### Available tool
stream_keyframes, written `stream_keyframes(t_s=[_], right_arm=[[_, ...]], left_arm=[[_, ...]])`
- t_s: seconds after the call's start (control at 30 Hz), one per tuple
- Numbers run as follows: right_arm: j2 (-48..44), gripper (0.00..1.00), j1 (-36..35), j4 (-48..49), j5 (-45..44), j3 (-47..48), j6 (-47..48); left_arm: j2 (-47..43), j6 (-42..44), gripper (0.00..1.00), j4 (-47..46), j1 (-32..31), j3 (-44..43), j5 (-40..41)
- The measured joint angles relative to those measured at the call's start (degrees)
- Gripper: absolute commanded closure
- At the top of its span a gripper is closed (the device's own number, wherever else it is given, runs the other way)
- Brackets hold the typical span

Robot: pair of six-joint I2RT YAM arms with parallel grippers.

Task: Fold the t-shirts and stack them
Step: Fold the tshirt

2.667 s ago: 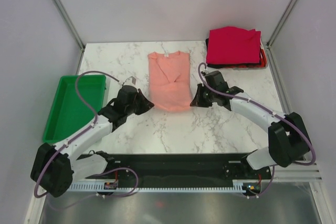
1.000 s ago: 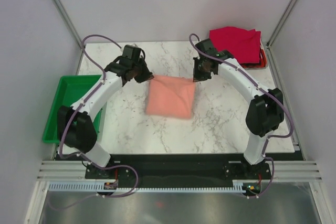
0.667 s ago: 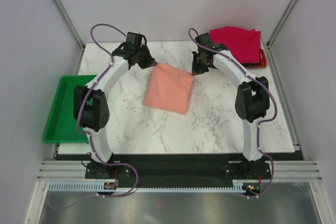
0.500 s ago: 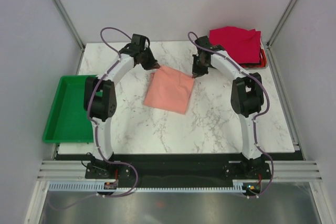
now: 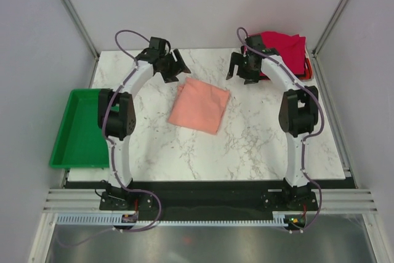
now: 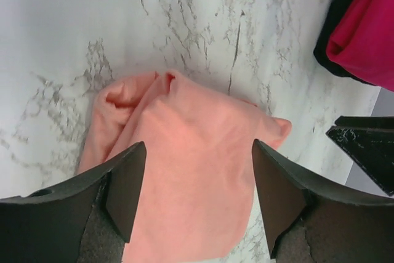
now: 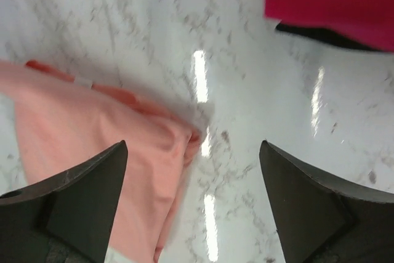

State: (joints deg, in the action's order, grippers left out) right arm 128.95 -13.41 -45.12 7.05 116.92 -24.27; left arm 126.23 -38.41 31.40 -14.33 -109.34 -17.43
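Observation:
A salmon-pink t-shirt [image 5: 200,105] lies folded into a rectangle, slightly askew, in the middle of the marble table. My left gripper [image 5: 174,66] hovers open just beyond its far left corner, with the pink cloth [image 6: 184,177] below the spread fingers and nothing between them. My right gripper [image 5: 242,69] is open off the far right corner, and that pink corner [image 7: 98,133] lies under its left finger. A stack of folded t-shirts with a crimson red one [image 5: 280,50] on top sits at the back right. A black layer [image 7: 314,32] shows beneath the crimson one [image 7: 332,1].
A green plastic tray [image 5: 86,127] sits at the table's left edge. Both arms arch up from the near edge towards the back of the table. Slanted frame posts and grey walls close in the back and sides.
Both grippers have opened and let go of the pink t-shirt's far corners. They have drawn apart and back from it. The shirt now lies folded in half on the table.

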Motion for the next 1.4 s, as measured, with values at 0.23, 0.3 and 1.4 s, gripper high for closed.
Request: stream_keyframes(t_s=[0.23, 0.3, 1.4], right_arm=[[-18.05, 0.11, -5.99, 15.30, 15.34, -23.02, -6.54], [-18.51, 0.11, -7.37, 20.48, 19.78, -26.86, -8.72], [-24.55, 0.02, -5.20, 15.98, 11.98, -33.57, -2.86]], left_arm=[[-20.46, 0.57, 0.26, -2.12, -2.34, 16.96, 2.45], [-23.30, 0.50, 0.28, -5.14, -3.63, 22.16, 1.70], [-50.10, 6.69, 0.26, -2.36, -6.82, 40.81, 5.33]])
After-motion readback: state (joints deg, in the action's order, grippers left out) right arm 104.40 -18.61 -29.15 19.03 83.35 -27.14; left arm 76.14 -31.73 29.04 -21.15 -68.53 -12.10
